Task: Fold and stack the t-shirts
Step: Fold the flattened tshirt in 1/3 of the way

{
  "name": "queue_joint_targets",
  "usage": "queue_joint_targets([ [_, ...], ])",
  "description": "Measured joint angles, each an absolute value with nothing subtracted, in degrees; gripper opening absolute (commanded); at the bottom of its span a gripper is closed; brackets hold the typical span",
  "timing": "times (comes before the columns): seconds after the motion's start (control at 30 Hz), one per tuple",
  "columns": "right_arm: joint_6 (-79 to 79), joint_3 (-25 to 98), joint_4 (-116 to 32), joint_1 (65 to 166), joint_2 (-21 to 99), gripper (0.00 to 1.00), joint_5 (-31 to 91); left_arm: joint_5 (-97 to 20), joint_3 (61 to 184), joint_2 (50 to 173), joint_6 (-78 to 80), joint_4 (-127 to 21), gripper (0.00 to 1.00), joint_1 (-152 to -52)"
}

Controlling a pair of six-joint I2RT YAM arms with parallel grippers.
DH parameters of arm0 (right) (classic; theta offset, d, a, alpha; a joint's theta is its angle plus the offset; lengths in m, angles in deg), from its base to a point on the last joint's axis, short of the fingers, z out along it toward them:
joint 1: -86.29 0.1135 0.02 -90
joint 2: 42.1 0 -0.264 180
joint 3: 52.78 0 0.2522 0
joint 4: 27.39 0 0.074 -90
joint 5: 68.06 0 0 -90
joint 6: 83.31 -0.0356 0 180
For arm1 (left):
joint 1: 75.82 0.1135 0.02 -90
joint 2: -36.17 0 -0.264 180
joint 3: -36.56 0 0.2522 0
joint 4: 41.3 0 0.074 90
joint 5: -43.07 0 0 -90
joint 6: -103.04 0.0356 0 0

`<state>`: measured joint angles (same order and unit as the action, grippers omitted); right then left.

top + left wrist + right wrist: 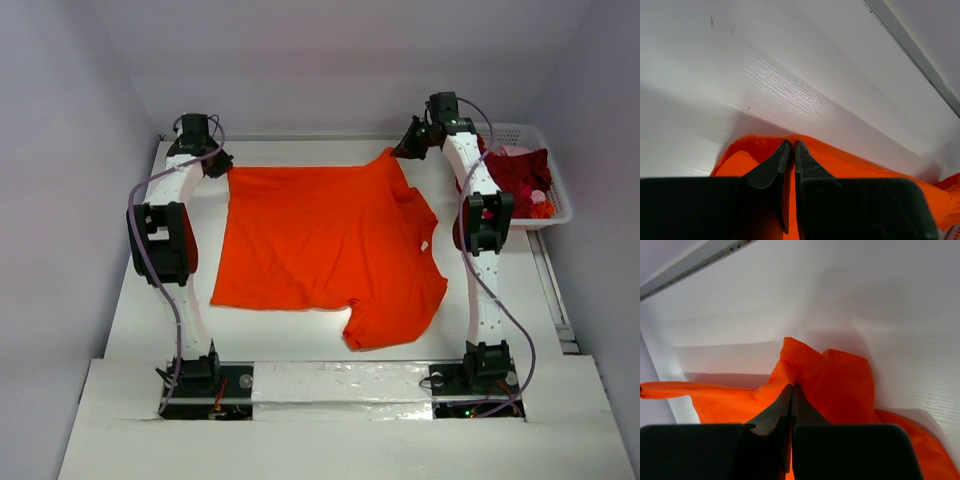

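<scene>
A bright orange t-shirt (325, 240) lies spread across the white table, its small white neck label (424, 247) toward the right. My left gripper (222, 165) is shut on the shirt's far left corner; in the left wrist view its jaws (792, 145) pinch the orange hem (850, 160). Over at the far right corner my right gripper (408, 148) is shut on a raised, bunched part of the shirt, where the stitched edge (800, 360) pokes up past the gripper (791, 387). Dark red and pale pink t-shirts (520, 175) lie heaped in the basket.
A white lattice basket (560, 200) stands at the table's far right, beside the right arm. The back wall rises close behind both grippers. A metal rail (550, 285) runs along the table's right edge.
</scene>
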<state>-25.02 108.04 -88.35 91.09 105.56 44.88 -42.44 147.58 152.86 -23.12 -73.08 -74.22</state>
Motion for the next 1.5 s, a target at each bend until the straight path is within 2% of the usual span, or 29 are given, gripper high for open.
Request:
queue_joint_targets([
  [0.47, -25.45, 108.7, -85.22, 89.58, 103.63, 0.0, 52.75, -41.65, 149.98, 152.86, -23.4, -73.06, 0.0, -73.85],
  [0.77, -25.76, 104.48, -84.26, 89.67, 97.58, 0.0, 55.85, -41.71, 149.24, 151.33, -23.43, -73.17, 0.0, -73.78],
  [0.97, -26.17, 96.65, -82.89, 90.19, 91.87, 0.0, 56.05, -42.22, 147.4, 148.18, -23.4, -73.1, 0.0, -73.78],
  [1.13, -27.03, 85.49, -80.53, 90.78, 87.55, 0.0, 55.98, -42.87, 147.2, 147.04, -23.43, -74.33, 0.0, -73.78],
  [1.5, -29.12, 75.37, -80.77, 91.99, 85.19, 0.0, 55.61, -44.84, 146.92, 146.21, -23.4, -77.63, 0.0, -73.78],
])
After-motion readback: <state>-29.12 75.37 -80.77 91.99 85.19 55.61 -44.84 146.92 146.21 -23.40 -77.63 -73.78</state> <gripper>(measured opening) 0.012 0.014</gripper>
